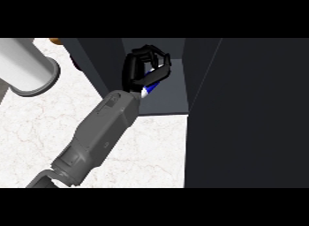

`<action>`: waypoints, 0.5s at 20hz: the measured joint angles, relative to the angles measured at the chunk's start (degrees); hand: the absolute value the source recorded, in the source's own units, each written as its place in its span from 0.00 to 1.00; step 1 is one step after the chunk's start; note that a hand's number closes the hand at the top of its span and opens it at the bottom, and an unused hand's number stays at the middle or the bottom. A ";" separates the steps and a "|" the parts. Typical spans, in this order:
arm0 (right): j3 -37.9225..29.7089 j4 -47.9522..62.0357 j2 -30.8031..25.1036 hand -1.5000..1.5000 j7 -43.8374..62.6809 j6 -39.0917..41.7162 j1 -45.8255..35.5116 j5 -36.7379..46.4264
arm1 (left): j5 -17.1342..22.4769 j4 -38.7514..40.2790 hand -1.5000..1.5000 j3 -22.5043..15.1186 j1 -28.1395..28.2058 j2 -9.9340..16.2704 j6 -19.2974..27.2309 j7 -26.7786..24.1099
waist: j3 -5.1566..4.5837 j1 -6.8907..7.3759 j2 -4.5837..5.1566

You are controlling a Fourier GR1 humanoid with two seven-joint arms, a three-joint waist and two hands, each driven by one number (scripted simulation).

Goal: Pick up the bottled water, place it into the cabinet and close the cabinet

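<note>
One hand (pixel 143 66) shows, which side cannot be told, fingers curled round one bottled water (pixel 149 88), mostly hidden; only a blue-white bit shows below the palm. Its long axis seems to run from lower left to upper right in view; which end leads is unclear. It sits inside one open cabinet (pixel 167 99). One white cylinder (pixel 23 66) stands at left on the counter (pixel 27 132).
</note>
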 measured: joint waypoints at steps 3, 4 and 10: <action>1.05 0.08 0.26 0.00 0.45 -0.84 -0.33 0.33 | 2.99 -6.19 0.00 -4.32 5.35 -0.01 -3.55 0.72 | -0.02 0.53 -0.28; 1.49 0.05 0.45 0.00 0.50 -1.30 -0.26 0.45 | 3.84 -8.56 0.00 -5.89 7.08 -0.02 -4.06 1.14 | -0.02 0.73 -0.39; 2.20 -0.30 0.08 0.00 1.25 -3.39 0.37 0.88 | 5.93 -22.66 0.00 -14.52 19.05 0.33 -5.56 3.81 | -0.02 2.52 -0.73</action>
